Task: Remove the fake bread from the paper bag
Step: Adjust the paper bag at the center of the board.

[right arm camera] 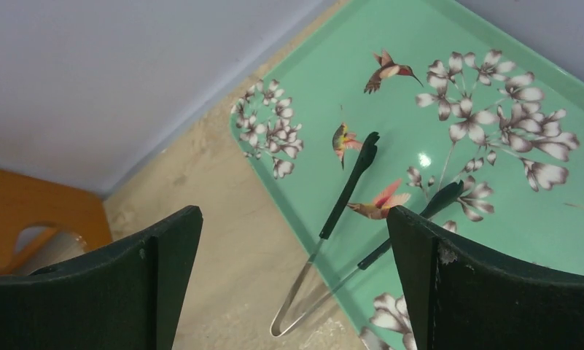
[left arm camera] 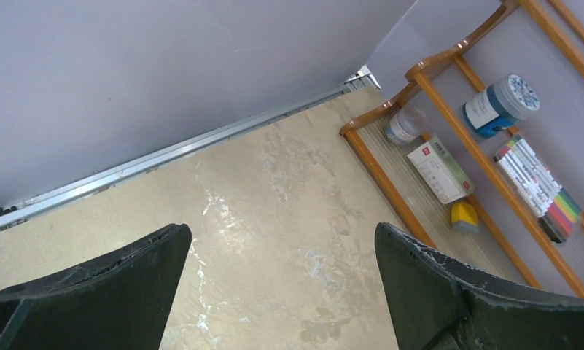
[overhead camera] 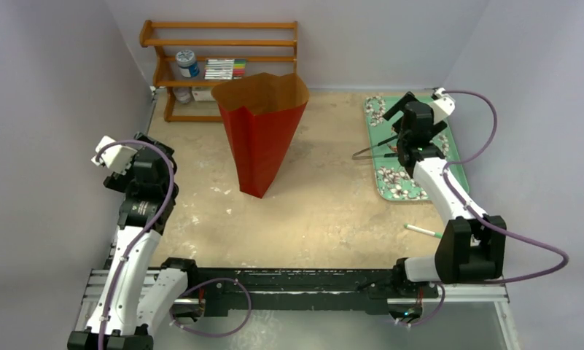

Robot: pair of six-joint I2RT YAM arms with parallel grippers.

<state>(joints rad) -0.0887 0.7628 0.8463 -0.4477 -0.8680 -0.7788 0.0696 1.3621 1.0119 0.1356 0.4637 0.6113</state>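
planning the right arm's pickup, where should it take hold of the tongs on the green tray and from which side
Grip the tongs across both legs near mid-length, coming straight down. They lie flat, black tips spread on the tray, joined end off its edge on the table, so a finger outside each leg should squeeze them shut. The open right gripper hangs above them.

Left gripper [left arm camera: 281,227]: jaws spread wide, both dark fingers [left arm camera: 114,292] at the bottom edge, mottled beige tabletop [left arm camera: 289,182] showing between them
Metal rail [left arm camera: 165,154]: runs along the table's edge under the pale wall [left arm camera: 165,65]
Wooden shelf [left arm camera: 380,175]: at right, standing on the table
Upper tier: blue-labelled jar [left arm camera: 499,106] with patterned lid, pack of coloured markers [left arm camera: 540,186] beside it
Lower tier: small clear bottle [left arm camera: 405,125], white box [left arm camera: 442,169], small yellow piece [left arm camera: 462,214], in a row
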